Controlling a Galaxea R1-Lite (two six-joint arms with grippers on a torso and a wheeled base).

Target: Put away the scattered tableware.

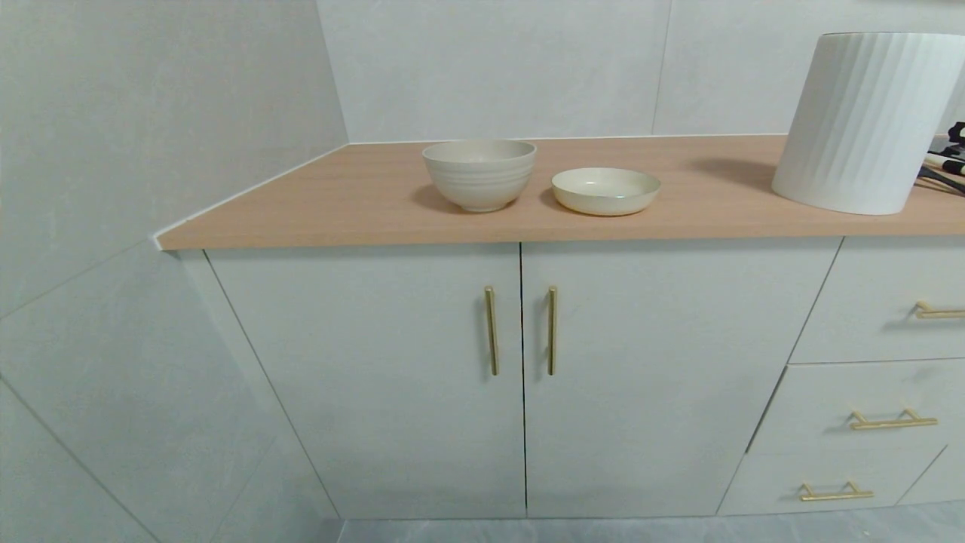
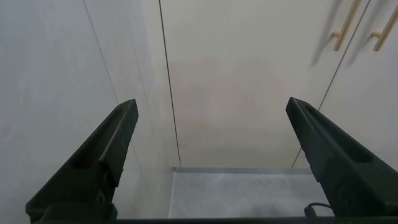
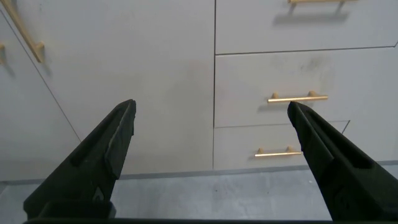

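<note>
Your left gripper (image 2: 210, 102) has its two dark fingers (image 2: 102, 152) spread wide apart, and there is nothing between them. Your right gripper (image 3: 210, 104) is in the same state: both fingers (image 3: 329, 162) stand far from each other and hold nothing. Both grippers are held low, pointing forward and a little down, the left one more to the left, the right one more to the right.

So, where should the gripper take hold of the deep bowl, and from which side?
Probably the rim, from above on its left part: the deep bowl stands upright with its mouth open, so the wall can be pinched, and the shallow dish sits close on its right.
</note>
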